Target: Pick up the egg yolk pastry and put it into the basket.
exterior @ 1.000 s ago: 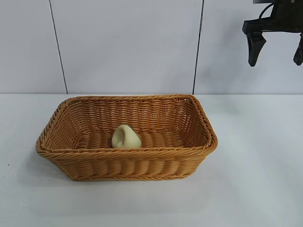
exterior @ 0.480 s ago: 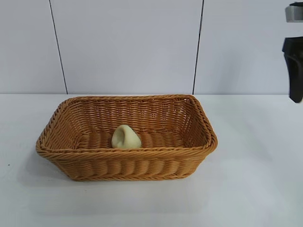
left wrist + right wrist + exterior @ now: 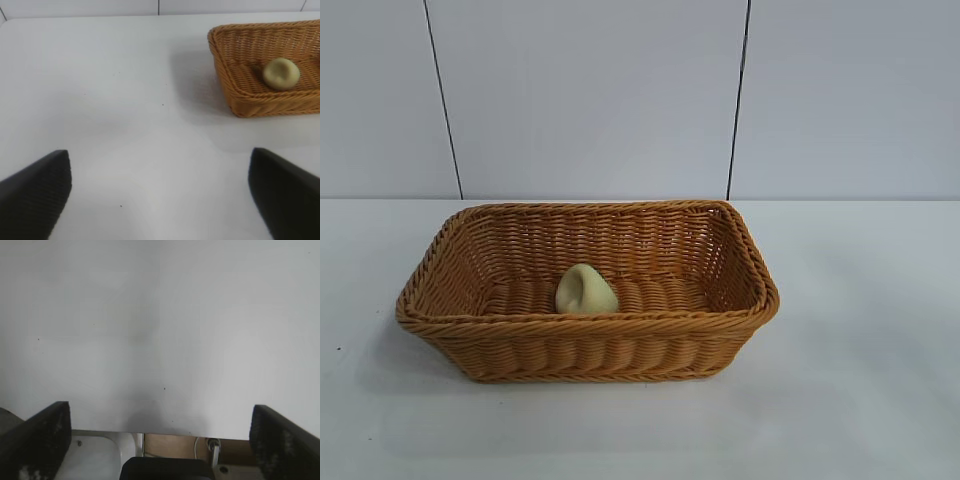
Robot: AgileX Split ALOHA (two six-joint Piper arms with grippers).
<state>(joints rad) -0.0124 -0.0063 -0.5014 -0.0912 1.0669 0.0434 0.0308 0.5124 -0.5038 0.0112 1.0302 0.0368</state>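
White tabletop [image 3: 860,400] against a pale panelled wall. Egg yolk pastry [image 3: 586,290] already down on the woven floor of the wicker basket [image 3: 740,330], near its middle, dent showing. Left gripper [image 3: 160,192] spread wide and empty, well apart from the basket, which lies off to one side of it. Right gripper [image 3: 160,437] likewise spread wide, empty, over bare table at its edge. Judged done; nothing left to reach for.

Golden-brown woven basket [image 3: 588,345]; pale yellow-green egg yolk pastry [image 3: 586,290].
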